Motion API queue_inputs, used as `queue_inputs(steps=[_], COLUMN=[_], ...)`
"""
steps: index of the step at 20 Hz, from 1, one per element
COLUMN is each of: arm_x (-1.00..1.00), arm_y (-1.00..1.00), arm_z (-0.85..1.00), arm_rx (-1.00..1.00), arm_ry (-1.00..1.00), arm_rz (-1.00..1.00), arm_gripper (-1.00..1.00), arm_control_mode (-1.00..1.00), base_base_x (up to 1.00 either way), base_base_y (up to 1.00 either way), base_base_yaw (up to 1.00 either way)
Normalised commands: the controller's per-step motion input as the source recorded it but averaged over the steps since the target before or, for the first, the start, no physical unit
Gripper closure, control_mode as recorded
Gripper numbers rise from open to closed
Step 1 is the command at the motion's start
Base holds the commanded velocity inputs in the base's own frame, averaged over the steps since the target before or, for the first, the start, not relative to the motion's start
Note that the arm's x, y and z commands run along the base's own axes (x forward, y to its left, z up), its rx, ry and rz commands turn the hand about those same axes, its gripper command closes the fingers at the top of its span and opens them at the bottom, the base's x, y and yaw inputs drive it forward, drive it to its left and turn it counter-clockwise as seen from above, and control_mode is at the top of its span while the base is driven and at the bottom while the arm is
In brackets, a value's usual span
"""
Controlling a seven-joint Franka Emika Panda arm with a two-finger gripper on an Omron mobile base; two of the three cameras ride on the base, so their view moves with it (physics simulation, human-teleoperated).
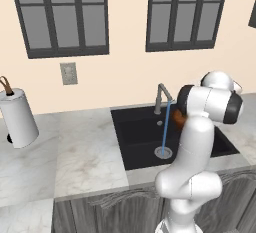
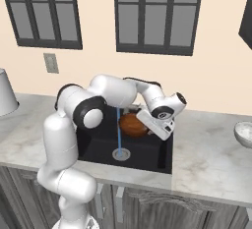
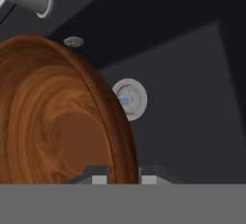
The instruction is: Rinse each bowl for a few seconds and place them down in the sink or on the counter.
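Bowl (image 2: 131, 124) gripped over sink (image 2: 157, 157) — water running.

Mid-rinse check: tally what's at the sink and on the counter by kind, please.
Reddish-brown bowl, held over the sink by the gripper: 1
White bowl on the counter: 1
Tap, running: 1
Paper towel roll: 1
Total: 4

Both base views look forward and down at the sink (image 1: 145, 127), while the hand view sits close inside it.
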Motion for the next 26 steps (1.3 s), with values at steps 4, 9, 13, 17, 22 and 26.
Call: queue_inputs(steps=[4,9,13,17,22,26], arm_x=[-0.13,-0.06,0.0,0.13,0.14,0.09], arm_y=[-0.31,-0.3,-0.29,-0.27,-0.29,-0.31], arm_z=[0.21,0.18,0.16,0.16,0.14,0.06], arm_rx=[0.04,0.01,0.0,0.0,0.0,0.01], arm_ry=[-0.04,0.0,0.0,0.0,0.0,0.0], arm_rz=[-0.03,-0.07,-0.1,-0.11,-0.11,-0.12], arm_gripper=[1.0,1.0,1.0,1.0,1.0,1.0], arm_control_mode=[-1.0,-1.0,-1.0,-1.0,-1.0,-1.0], base_base_x=[0.0,0.0,0.0,0.0,0.0,0.0], base_base_y=[0.0,0.0,0.0,0.0,0.0,0.0], base_base_yaw=[0.0,0.0,0.0,0.0,0.0,0.0])
